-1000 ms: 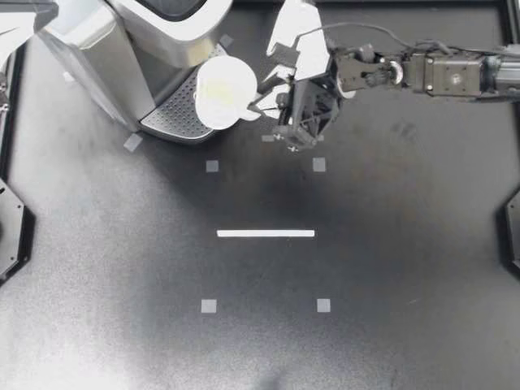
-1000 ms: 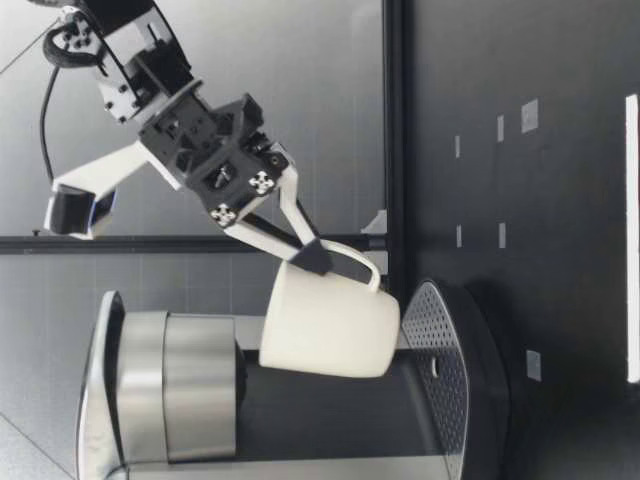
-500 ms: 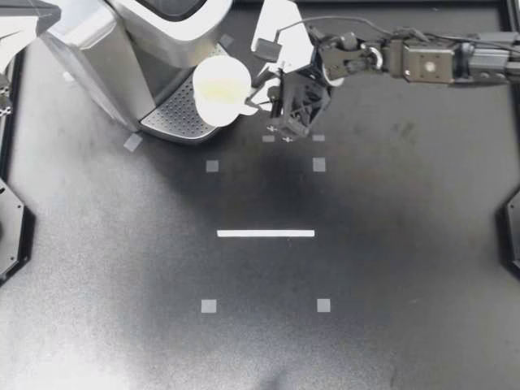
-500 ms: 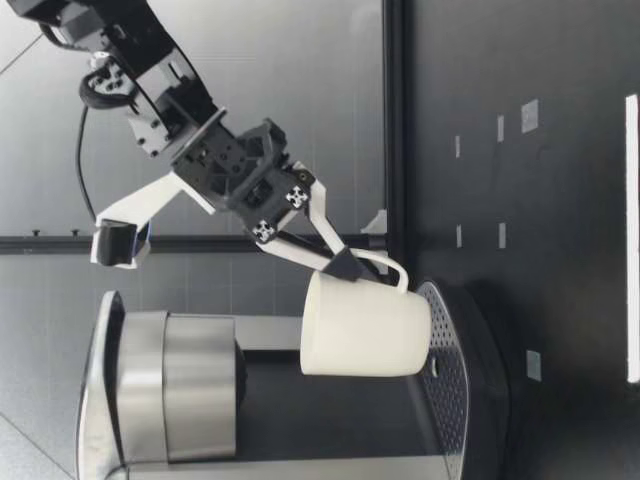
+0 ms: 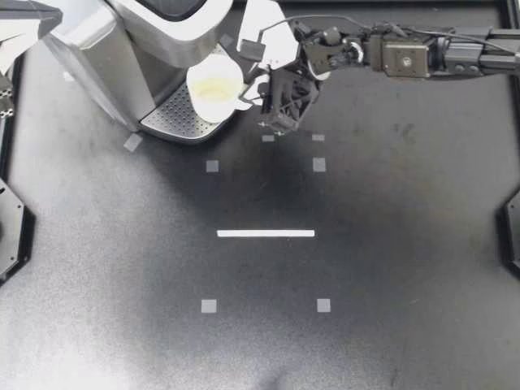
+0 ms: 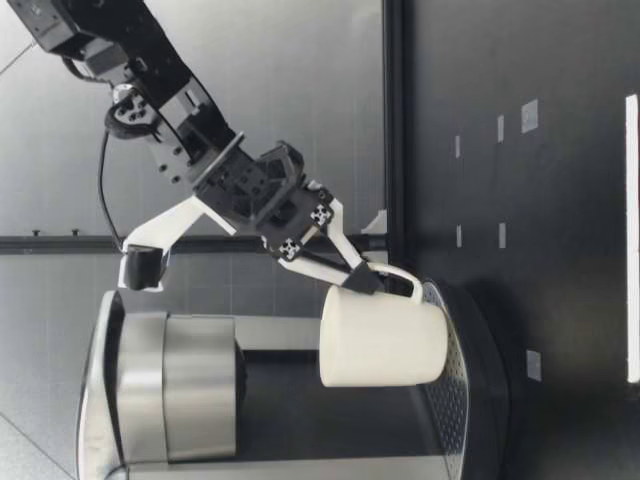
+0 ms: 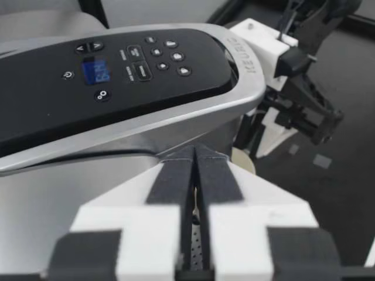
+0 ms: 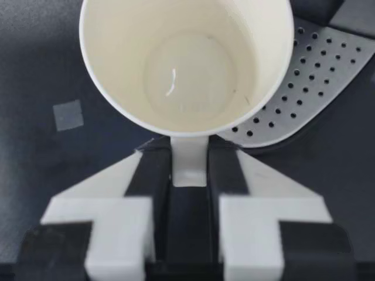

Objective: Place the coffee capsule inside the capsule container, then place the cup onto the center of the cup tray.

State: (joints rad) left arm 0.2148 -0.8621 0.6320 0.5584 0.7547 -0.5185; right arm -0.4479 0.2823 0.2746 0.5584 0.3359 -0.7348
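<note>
A white cup (image 5: 215, 88) hangs by its handle (image 8: 188, 158) in my right gripper (image 5: 250, 96), which is shut on that handle. The cup stands nearly upright over the perforated cup tray (image 5: 172, 119) of the silver coffee machine (image 5: 106, 41). In the low view the cup (image 6: 385, 335) has its base right at the tray (image 6: 458, 385); I cannot tell whether they touch. The cup (image 8: 187, 64) is empty inside. My left gripper (image 5: 24, 20) is at the back left, and its fingers (image 7: 176, 175) are shut on nothing beside the machine. No capsule shows.
The machine's head (image 6: 170, 390) overhangs the tray, just above the cup's rim. A white strip (image 5: 266, 233) and small grey tape squares (image 5: 212, 166) mark the black table in front of the machine.
My right gripper has carried the cup left toward the machine and lowered it, from above the tray's edge down to the tray. The left gripper has not moved.
</note>
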